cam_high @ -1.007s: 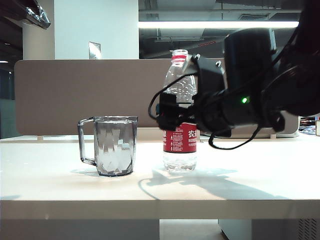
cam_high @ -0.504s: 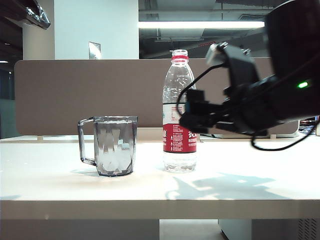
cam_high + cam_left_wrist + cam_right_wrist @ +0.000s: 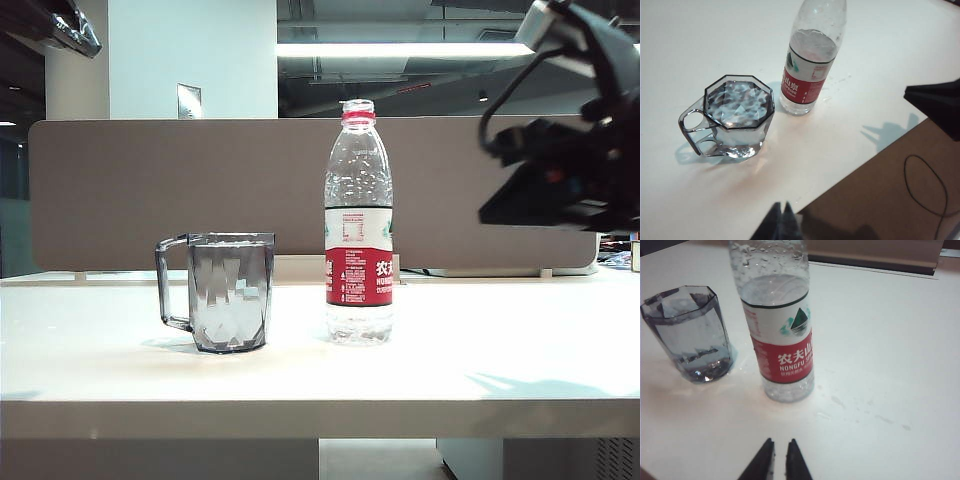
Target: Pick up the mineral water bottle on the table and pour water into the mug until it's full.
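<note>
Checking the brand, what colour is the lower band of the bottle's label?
Red, with white characters on the mineral water bottle; clearest in the right wrist view.

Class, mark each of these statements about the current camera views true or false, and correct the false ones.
1. The mineral water bottle stands upright on the table. True.
2. The right end effector grips the bottle. False: it is clear of the bottle, fingers nearly together, holding nothing.
3. The mug lies on its side. False: it stands upright, beside the bottle.
4. The bottle has no cap on. True.
5. The left end effector touches the mug. False: it is apart from it, shut.
</note>
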You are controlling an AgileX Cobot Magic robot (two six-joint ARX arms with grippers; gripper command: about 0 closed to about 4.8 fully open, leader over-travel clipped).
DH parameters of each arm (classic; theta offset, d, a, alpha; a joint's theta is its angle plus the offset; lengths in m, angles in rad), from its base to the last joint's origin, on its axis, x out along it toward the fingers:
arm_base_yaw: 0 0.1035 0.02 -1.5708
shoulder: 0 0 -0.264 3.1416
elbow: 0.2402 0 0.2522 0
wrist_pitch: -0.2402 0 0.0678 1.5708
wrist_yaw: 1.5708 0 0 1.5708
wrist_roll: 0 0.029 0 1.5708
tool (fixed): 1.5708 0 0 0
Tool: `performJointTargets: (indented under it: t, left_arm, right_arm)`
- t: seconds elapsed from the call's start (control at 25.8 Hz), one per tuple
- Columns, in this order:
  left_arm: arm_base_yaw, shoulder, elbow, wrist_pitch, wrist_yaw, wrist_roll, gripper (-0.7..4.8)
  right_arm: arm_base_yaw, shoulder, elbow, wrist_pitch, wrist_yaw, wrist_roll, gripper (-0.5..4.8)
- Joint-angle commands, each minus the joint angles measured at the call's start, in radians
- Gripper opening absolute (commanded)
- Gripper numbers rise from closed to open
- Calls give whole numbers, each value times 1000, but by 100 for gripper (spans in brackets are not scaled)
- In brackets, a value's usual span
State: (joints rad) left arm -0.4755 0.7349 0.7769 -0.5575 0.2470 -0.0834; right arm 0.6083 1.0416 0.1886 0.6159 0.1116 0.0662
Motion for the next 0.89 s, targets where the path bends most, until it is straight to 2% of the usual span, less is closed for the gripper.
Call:
performJointTargets:
  t: [0.04,0.12,0.5,0.74,0.89]
  left_arm:
    - [2,-2,7,14,1,0,-5]
    - [2,-2,7,14,1,0,-5]
    - [2,-2,7,14,1,0,-5]
    - [3,-2,7,14,1,0,-5]
    - [3,-2,7,14,1,0,-5]
  right_arm:
    - [0,-77,-14,-95,2,3,24]
    - [0,-122,-38,-99,2,15,-5]
    - [-4,-240,-188,-47,0,39,-5]
    - [-24,-279,-188,-195,-2,39,-6]
    - [-112,-386,-188,-375,-3,50,-5]
